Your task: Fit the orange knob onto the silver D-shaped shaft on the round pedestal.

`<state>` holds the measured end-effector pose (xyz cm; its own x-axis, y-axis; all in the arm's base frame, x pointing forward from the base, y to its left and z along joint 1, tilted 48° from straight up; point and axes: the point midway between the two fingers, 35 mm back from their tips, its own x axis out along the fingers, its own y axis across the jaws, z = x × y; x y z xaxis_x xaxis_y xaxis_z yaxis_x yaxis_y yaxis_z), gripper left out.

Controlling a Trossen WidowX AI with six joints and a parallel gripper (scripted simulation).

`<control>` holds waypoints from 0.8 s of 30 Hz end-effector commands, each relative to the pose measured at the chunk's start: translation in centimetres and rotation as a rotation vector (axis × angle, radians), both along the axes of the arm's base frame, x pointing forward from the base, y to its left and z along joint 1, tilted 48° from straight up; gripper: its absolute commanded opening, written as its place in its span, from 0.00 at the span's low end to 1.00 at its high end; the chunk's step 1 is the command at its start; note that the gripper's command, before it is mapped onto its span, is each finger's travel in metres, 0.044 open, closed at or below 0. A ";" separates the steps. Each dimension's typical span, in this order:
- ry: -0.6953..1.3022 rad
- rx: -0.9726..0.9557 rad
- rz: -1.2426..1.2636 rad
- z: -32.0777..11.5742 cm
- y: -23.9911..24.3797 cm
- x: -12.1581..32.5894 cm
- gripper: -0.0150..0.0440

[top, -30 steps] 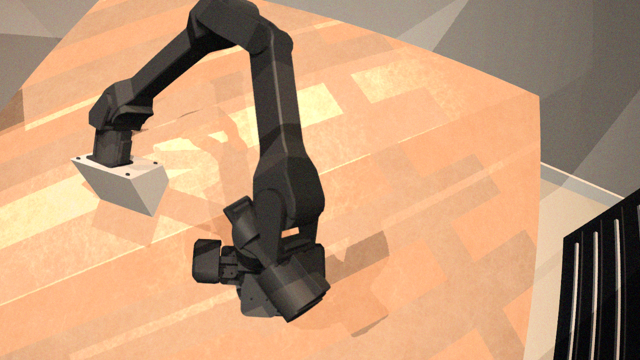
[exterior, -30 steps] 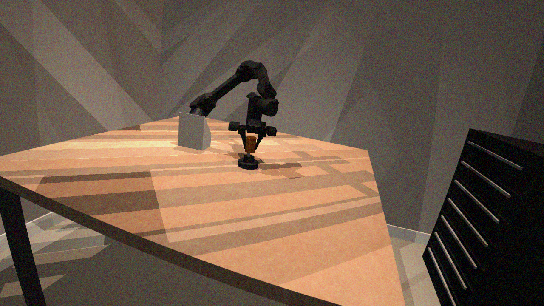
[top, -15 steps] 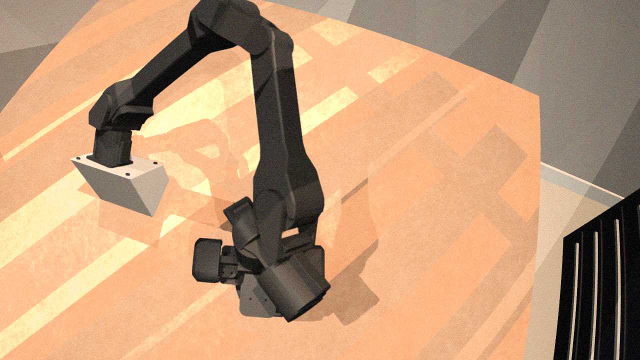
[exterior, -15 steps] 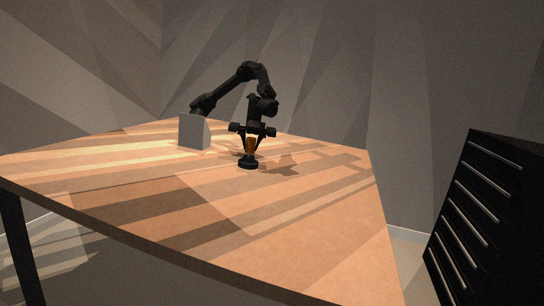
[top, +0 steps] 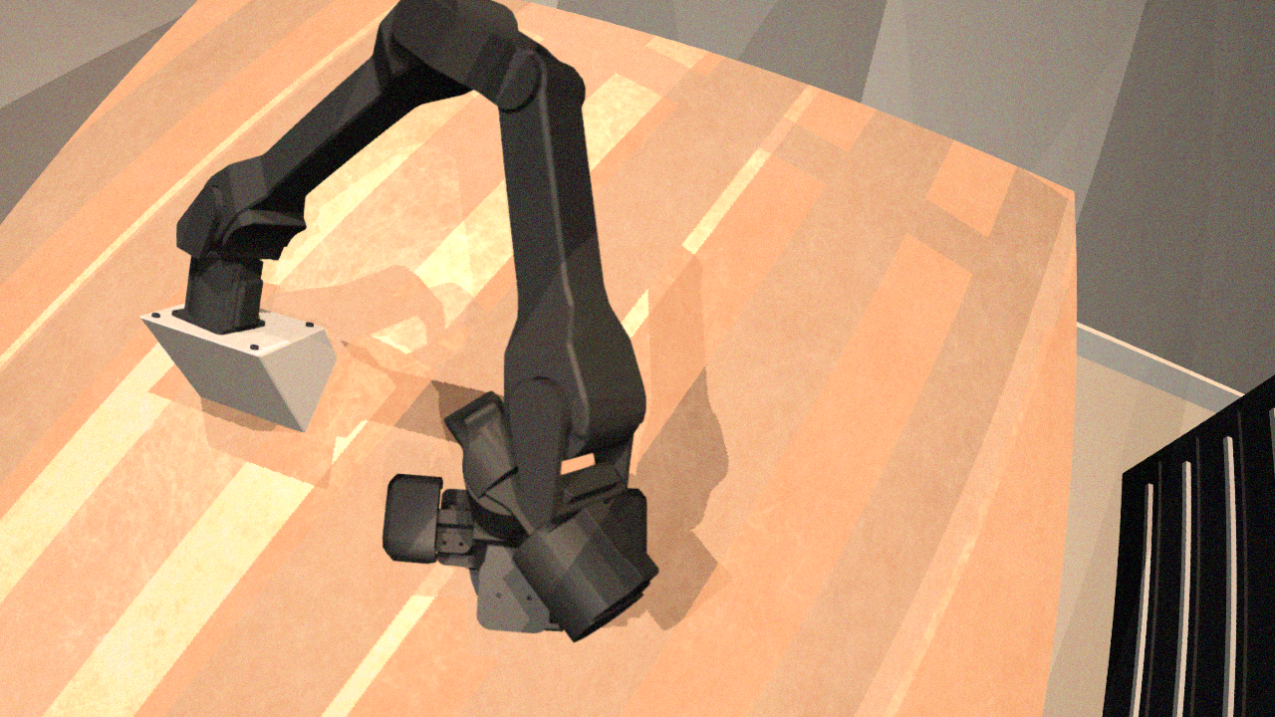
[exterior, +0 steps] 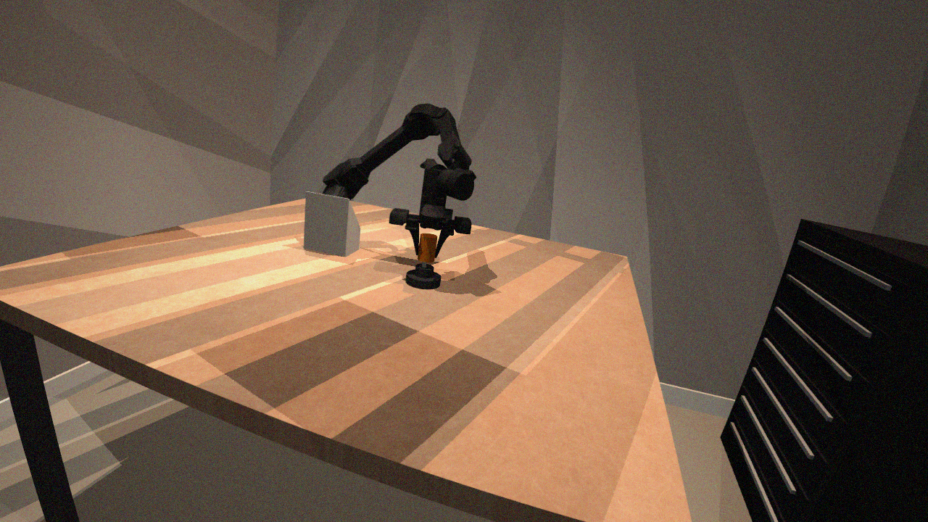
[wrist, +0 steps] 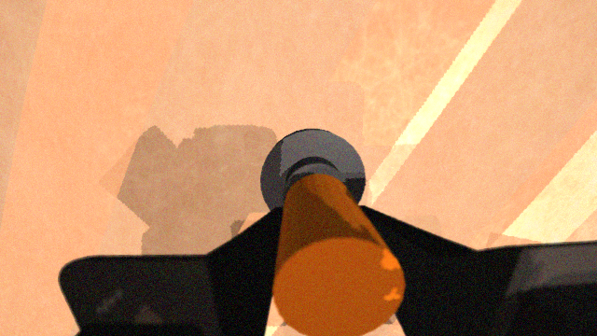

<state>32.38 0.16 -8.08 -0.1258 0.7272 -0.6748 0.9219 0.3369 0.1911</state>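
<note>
Knob, orange and cylindrical, is standing nearly upright between my fingers, directly above the round pedestal. My gripper is clasping it from two opposite sides, the jaws closed on its wall. In the wrist view, the knob's flat round top is facing my camera, and its far end is overlapping the pedestal's raised centre. The knob's underside is facing downward and hiding its hole; I am not managing to tell whether the flat sides are matching, nor how far, if at all, the shaft is entering. The pedestal, dark and stepped, is resting on the wooden table; in the top view, my own body is covering both the pedestal and the knob.

Farther out, my black arm is arching up from a grey wedge-shaped mount and bending down to the gripper. The mount is standing on the same table, apart from the pedestal. Beyond the table's edge, a black drawer cabinet is showing pale horizontal handles in the exterior view, and grey walls are forming the background.
</note>
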 end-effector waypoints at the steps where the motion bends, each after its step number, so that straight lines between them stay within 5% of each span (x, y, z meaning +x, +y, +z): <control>1: 0.000 0.002 -0.006 0.0 0.0 0.1 0.25; 24: 0.000 0.001 -0.006 0.4 -0.6 0.1 0.25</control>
